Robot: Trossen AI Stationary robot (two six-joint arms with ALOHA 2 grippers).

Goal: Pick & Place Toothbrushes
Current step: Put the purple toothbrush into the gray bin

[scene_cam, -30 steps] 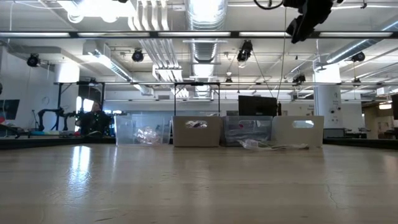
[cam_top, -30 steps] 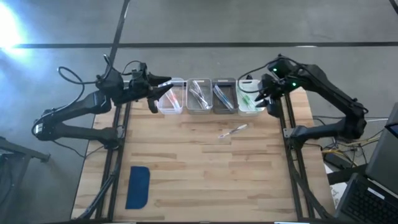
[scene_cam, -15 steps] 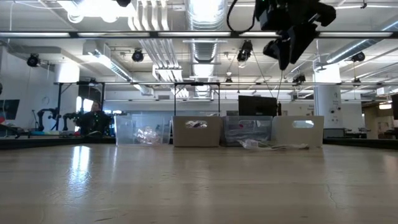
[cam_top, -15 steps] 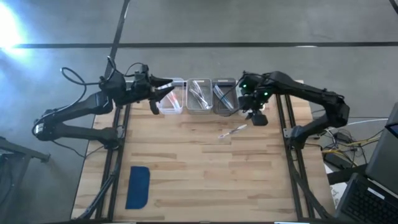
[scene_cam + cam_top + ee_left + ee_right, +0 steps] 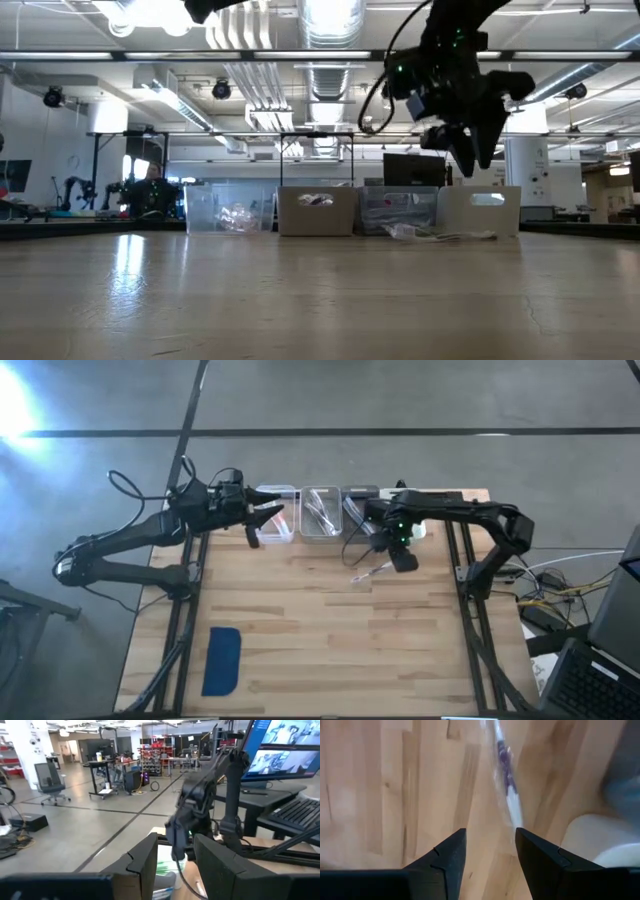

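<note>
High view: left gripper [image 5: 268, 520] stays over leftmost bin [image 5: 275, 520], jaws partly open, nothing visibly held. Bins [image 5: 321, 513] hold sorted toothbrushes [image 5: 320, 512]. Loose toothbrush [image 5: 372, 571] lies on table [image 5: 330, 630], just in front of bin row. Right gripper [image 5: 404, 559] has swung from rightmost bin to just above that toothbrush; right wrist view shows jaws apart, empty, toothbrush [image 5: 506, 785] ahead between tips. Judgement: drop-off complete, next pick starting; descent and closure remain.

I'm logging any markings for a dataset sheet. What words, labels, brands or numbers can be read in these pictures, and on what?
None can be read.
Bins: no label visible.
Toothbrush on the table: no print legible.
Monitors in the left wrist view: contents too blurred to read.
</note>
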